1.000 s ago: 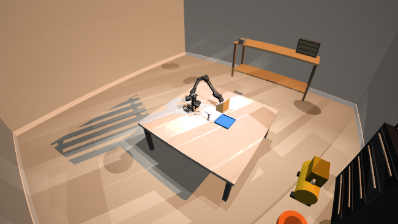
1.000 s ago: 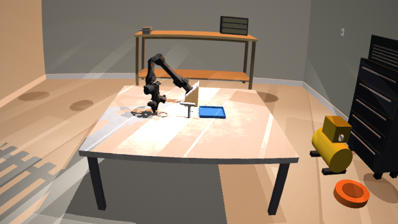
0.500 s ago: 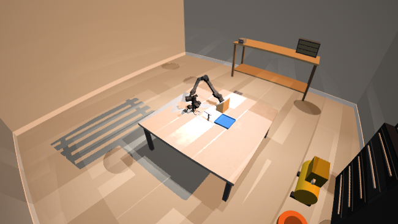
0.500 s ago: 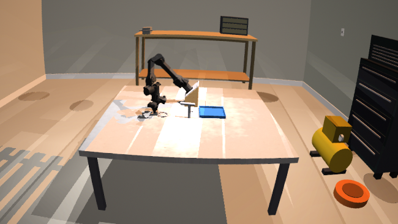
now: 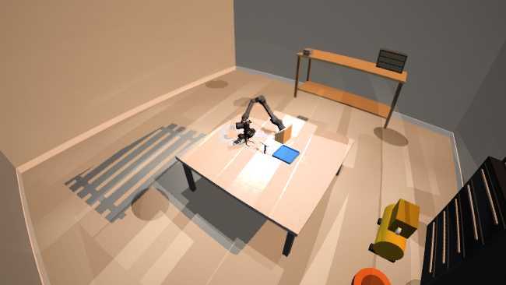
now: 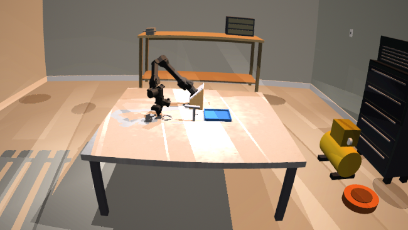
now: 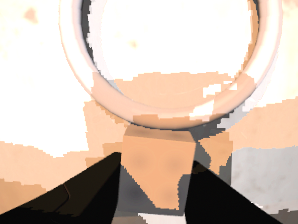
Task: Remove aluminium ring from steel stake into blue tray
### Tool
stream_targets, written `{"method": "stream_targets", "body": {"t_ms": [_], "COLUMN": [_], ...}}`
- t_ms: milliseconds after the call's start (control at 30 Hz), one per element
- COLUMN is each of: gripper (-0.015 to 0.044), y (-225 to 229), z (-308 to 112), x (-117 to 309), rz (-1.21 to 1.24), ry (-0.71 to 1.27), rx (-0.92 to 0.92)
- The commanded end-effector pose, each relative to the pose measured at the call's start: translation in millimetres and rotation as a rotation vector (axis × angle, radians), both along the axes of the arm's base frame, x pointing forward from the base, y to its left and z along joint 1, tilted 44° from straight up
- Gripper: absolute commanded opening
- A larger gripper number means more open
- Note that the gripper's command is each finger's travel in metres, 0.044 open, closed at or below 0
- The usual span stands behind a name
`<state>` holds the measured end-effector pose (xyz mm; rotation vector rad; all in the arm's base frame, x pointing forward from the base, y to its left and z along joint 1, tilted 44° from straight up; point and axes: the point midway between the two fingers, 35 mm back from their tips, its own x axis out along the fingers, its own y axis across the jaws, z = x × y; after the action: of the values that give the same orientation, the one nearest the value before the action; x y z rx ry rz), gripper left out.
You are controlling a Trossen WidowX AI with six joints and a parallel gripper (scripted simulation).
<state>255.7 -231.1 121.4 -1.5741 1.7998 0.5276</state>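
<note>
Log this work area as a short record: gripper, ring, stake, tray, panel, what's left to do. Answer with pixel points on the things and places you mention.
gripper: shut on the ring's tab (image 7: 157, 167), fingers either side of it
ring (image 5: 250, 143) (image 6: 167, 117) (image 7: 112, 102): off the stake, beside it on the arm's side
stake (image 5: 265, 149) (image 6: 194, 114): upright, cross-bar on top, between ring and tray
tray (image 5: 286, 154) (image 6: 217, 115): blue, on the table, nothing in it
panel (image 5: 283, 135) (image 6: 197, 100): upright, behind the stake in the exterior view
left to do: carry ring to tray, lay it flat, release, withdraw

the pale table (image 5: 307, 187) (image 6: 141, 141) carries the blue tray (image 5: 286, 154) (image 6: 217, 115), stake (image 5: 265, 149) (image 6: 194, 114) and, seemingly, the ring (image 5: 250, 143) (image 6: 167, 117) (image 7: 120, 107).
</note>
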Motion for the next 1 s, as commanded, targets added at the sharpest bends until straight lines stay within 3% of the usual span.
{"method": "stream_targets", "body": {"t_ms": [0,967], "gripper": [0.0000,0.0000], "y": [0,28], "z": [1,27], "x": [0,3], "rz": [0.000,0.003], "ry": [-0.001,0.002], "rx": [-0.001,0.006]}}
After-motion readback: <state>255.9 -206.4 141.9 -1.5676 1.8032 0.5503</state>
